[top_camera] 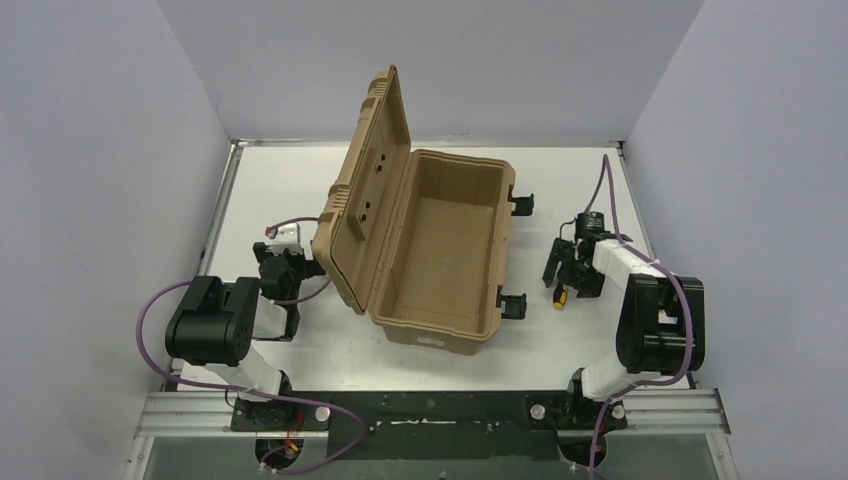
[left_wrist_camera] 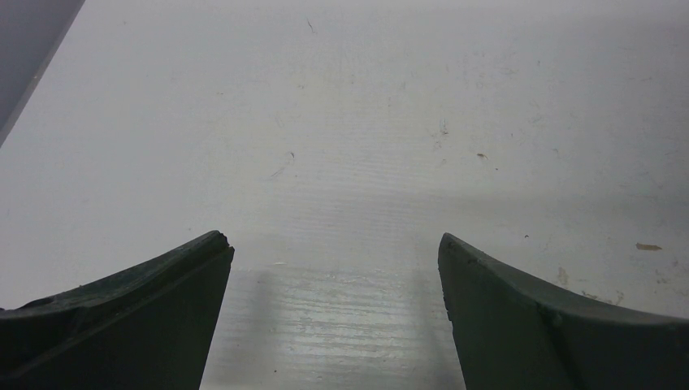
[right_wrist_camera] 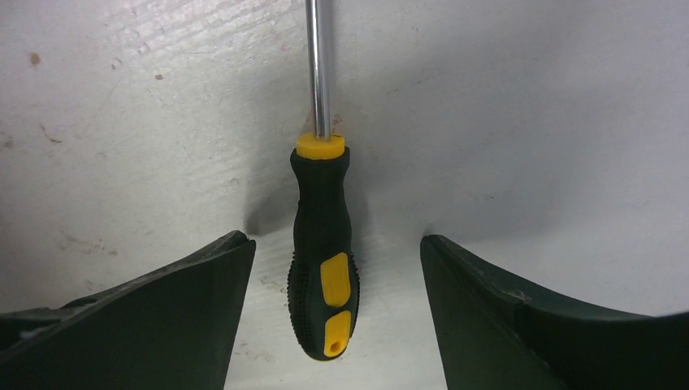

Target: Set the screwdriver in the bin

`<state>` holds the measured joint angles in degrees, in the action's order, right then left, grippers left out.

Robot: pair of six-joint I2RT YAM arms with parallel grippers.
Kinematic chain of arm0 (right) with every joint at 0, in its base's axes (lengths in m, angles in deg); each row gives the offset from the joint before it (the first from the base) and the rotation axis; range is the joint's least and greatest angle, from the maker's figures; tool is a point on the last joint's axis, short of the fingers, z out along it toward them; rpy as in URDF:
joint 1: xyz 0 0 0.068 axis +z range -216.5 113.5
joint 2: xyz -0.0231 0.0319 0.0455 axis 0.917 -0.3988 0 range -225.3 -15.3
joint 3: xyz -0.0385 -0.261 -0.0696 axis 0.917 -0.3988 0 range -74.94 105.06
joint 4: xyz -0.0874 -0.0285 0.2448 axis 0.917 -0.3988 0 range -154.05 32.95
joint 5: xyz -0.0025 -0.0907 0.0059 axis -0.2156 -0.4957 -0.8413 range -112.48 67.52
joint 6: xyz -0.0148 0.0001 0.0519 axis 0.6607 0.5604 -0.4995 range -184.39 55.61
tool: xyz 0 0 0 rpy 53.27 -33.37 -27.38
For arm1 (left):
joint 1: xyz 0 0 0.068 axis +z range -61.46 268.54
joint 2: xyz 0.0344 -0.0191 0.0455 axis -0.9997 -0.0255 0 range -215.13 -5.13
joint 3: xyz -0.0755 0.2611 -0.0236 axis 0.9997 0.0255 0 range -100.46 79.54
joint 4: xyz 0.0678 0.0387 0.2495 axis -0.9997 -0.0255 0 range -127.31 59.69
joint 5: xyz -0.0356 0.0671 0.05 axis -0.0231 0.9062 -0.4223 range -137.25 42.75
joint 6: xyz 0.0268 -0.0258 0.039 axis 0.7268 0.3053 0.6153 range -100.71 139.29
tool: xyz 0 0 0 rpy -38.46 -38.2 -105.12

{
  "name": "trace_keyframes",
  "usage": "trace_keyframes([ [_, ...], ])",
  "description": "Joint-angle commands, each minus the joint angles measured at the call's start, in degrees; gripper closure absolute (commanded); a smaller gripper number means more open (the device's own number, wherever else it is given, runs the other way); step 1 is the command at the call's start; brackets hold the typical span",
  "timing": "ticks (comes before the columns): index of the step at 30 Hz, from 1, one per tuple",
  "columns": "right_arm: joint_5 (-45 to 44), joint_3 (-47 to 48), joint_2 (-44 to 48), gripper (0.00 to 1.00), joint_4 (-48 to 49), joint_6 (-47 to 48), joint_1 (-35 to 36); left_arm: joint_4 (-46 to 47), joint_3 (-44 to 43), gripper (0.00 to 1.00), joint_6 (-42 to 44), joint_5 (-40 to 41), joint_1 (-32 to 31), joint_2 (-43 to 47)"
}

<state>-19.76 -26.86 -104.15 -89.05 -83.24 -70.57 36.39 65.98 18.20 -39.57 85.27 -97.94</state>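
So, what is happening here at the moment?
The right gripper is open and hangs over the screwdriver, which lies on the table to the right of the bin. Its fingers stand on both sides of the handle but do not touch it. The bin is open and looks empty. The left gripper, open too, is over the table.

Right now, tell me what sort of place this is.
Probably a robotics lab test cell: a white table walled by plain panels, the left arm and right arm bolted to a metal rail, and the bin and screwdriver set out.
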Motion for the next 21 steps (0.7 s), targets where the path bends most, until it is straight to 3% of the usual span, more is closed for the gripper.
trace_keyframes([
  [1,-0.5,-0.5,-2.0,0.36,3.1,-0.4,-0.4,2.7,-0.9,0.03,-0.4,-0.3,0.1,0.5],
  [5,-0.6,0.5,-2.2,0.78,2.0,0.3,-0.1,2.7,-0.9,0.03,-0.4,-0.2,0.1,0.6],
  [8,-1.3,3.1,-0.1,0.99,-1.3,1.5,0.0,2.7,-0.9,0.03,-0.4,-0.2,0.1,0.5],
  [21,2.1,38.3,7.8,1.00,-26.4,-0.2,3.4,2.9,-0.9,0.03,-0.4,-0.3,0.1,0.5],
])
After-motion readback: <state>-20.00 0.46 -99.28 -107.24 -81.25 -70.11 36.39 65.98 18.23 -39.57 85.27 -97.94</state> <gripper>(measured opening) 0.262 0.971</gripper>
